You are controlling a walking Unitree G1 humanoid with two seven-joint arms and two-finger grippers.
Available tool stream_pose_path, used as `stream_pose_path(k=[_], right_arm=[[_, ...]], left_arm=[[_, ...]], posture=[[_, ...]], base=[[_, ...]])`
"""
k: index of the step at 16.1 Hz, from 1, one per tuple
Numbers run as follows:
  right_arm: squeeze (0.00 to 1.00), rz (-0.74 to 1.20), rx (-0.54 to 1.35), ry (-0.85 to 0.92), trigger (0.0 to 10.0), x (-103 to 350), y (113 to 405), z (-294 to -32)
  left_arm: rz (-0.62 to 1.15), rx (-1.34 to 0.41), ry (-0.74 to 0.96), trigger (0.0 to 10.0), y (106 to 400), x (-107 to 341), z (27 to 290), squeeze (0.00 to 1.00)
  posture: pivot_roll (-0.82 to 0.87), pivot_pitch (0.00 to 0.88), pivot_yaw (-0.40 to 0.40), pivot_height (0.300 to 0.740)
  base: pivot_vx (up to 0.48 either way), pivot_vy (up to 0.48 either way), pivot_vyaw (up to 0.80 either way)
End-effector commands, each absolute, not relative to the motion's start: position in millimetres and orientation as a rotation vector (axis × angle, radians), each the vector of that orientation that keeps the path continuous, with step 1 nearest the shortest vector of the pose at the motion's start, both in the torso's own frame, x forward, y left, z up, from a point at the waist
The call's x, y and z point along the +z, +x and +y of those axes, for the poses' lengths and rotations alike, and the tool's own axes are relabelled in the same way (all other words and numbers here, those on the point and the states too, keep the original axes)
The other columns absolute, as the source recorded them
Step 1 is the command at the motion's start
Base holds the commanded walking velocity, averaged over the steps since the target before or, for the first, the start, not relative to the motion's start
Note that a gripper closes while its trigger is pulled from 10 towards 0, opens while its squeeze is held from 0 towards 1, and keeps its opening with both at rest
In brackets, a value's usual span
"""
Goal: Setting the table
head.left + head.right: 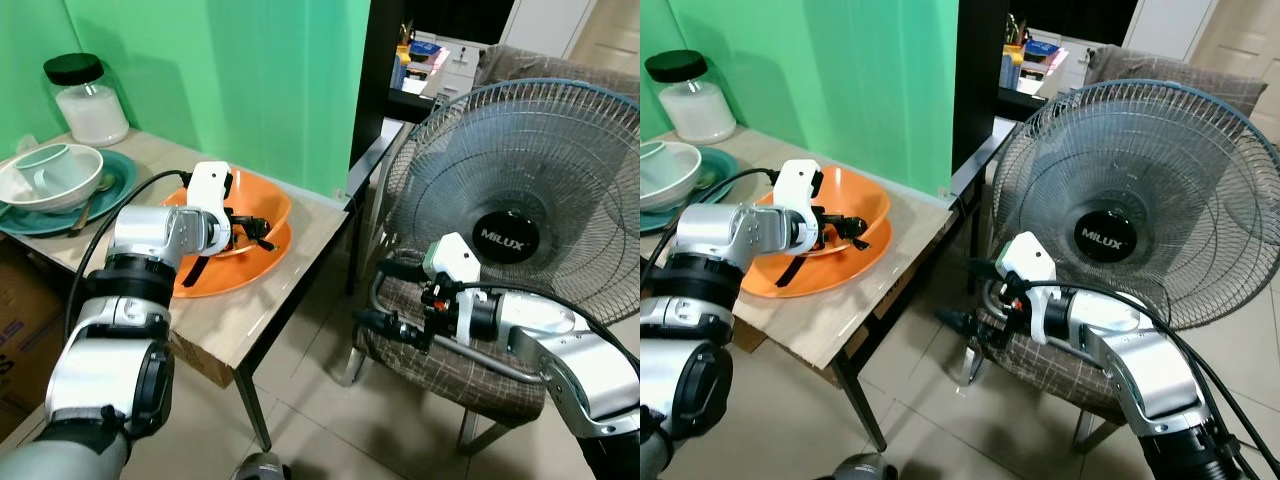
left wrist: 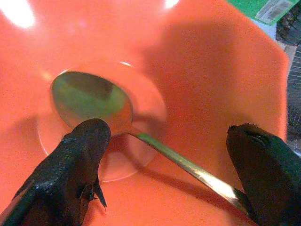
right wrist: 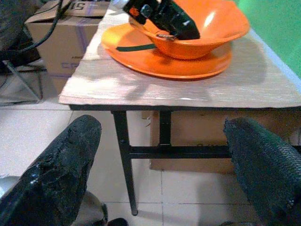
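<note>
Fingers [image 2: 75,165] of the left gripper [image 2: 164,160] spread apart over the spoon [image 2: 94,99] in the orange bowl [image 1: 262,208].

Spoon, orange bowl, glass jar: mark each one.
spoon [image 2: 91,96], left wrist view, on its bowl.
orange bowl [image 1: 268,207], left eye view, on its inner wall.
glass jar [image 1: 90,105], left eye view, on its body.

A pale wooden worktop [image 1: 270,285] on black legs stands against a green wall. On it near the front corner lies an orange plate [image 1: 215,275] carrying an orange bowl [image 1: 262,208]. Further along sits a teal plate [image 1: 40,215] with a white bowl [image 1: 30,185] on it, and behind that a black-lidded jar [image 1: 85,100]
</note>
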State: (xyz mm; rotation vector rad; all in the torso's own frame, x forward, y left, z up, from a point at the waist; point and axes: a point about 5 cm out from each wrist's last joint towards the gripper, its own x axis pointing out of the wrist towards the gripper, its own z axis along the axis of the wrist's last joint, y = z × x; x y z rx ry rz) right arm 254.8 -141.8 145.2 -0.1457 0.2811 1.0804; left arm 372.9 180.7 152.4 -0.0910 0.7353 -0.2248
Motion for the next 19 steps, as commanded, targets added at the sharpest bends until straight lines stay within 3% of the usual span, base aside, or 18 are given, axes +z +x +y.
stream_pose_path(k=[1, 2, 3, 4, 5, 19], right_arm=[[0.00, 0.281, 1.097, -0.150, 10.0, 147, 254, -142], [0.00, 0.283, 1.107, -0.149, 10.0, 148, 254, -142], [0.00, 0.285, 1.112, -0.150, 10.0, 148, 254, -142], [0.00, 0.294, 1.131, -0.156, 10.0, 148, 254, -143], [0.00, 0.298, 1.138, -0.159, 10.0, 148, 253, -143], [0.00, 0.366, 1.258, -0.145, 10.0, 148, 245, -139]], left_arm=[[0.731, -0.217, -0.106, 10.0, 375, 156, 181, 0.00], [0.737, -0.212, -0.127, 9.6, 376, 158, 181, 0.00], [0.738, -0.210, -0.133, 8.2, 377, 159, 181, 0.00], [0.732, -0.204, -0.140, 2.7, 380, 163, 182, 0.00], [0.734, -0.203, -0.142, 0.0, 381, 163, 182, 0.00], [0.789, -0.158, -0.150, 0.0, 380, 147, 191, 0.00]], posture=[[0.19, 0.000, 0.010, 0.740], [0.19, 0.000, 0.009, 0.740], [0.19, 0.000, 0.008, 0.740], [0.19, 0.000, 0.008, 0.740], [0.19, 0.000, 0.006, 0.740], [0.18, 0.000, 0.009, 0.740]], base=[[0.000, 0.000, 0.00], [0.000, 0.000, 0.00], [0.000, 0.000, 0.00], [0.000, 0.000, 0.00], [0.000, 0.000, 0.00], [0.000, 0.000, 0.00]])
